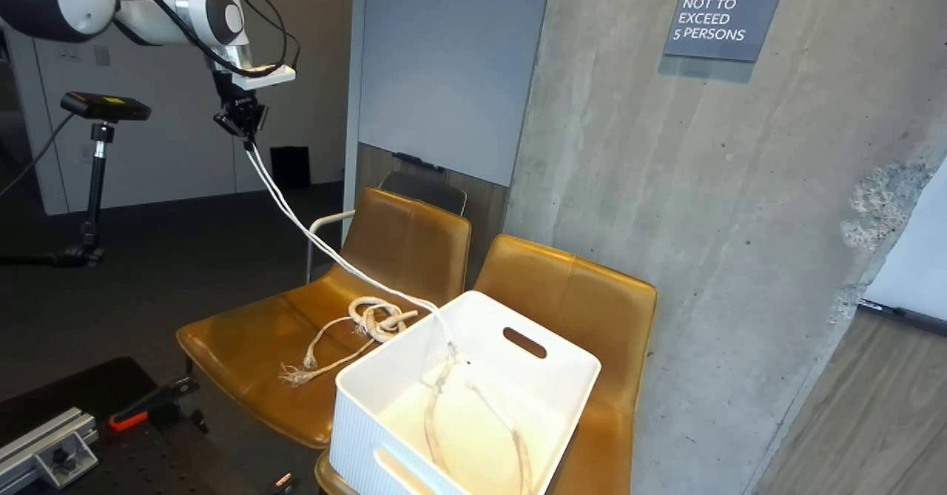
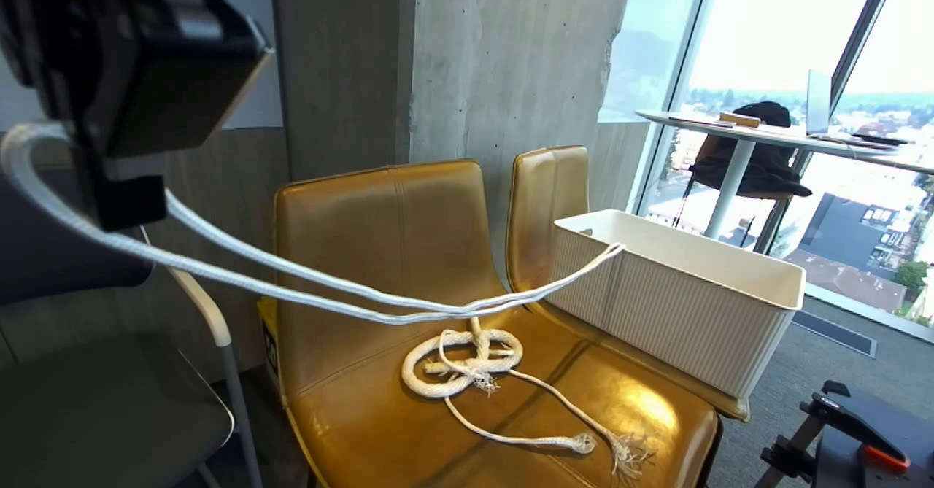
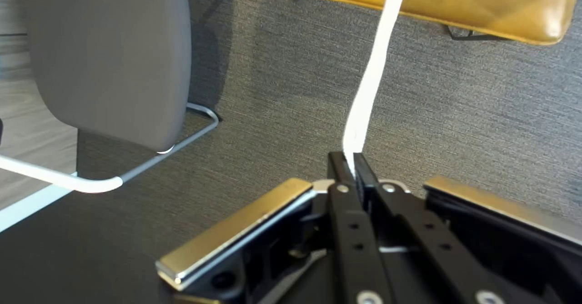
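My gripper is shut on a doubled white rope, high above the chairs. In the wrist view the rope runs up from between the black fingertips of the gripper. A loop of the rope bulges out beside the fingers in an exterior view. From there both strands sag across to the white ribbed bin, pass over its rim and drop inside. Frayed, tan-looking rope lengths lie within the bin. A thicker knotted rope with frayed ends rests on the tan chair seat beside the bin.
The bin stands on a second tan chair. A grey chair is near the gripper. A camera on a stand, a dark bench with a clamp and a concrete pillar are around.
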Controlling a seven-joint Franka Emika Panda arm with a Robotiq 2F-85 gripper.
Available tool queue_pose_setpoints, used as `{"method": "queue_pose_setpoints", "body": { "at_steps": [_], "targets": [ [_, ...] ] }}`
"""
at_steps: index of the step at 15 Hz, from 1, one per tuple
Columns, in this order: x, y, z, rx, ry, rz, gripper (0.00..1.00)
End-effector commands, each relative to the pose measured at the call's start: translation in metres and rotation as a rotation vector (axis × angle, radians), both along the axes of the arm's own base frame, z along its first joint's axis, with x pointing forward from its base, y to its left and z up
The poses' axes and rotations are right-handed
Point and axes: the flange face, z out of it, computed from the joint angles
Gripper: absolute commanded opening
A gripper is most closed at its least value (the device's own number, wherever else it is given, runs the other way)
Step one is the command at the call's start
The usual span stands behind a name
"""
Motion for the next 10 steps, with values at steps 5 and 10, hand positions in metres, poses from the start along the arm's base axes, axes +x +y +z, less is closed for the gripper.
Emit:
{"method": "queue_pose_setpoints", "body": {
  "at_steps": [5, 10],
  "targets": [
    [0.014, 0.038, -0.016, 0.007, 0.030, 0.001, 0.01],
    [0.021, 0.035, -0.020, 0.008, 0.041, -0.022, 0.01]
  ]
}}
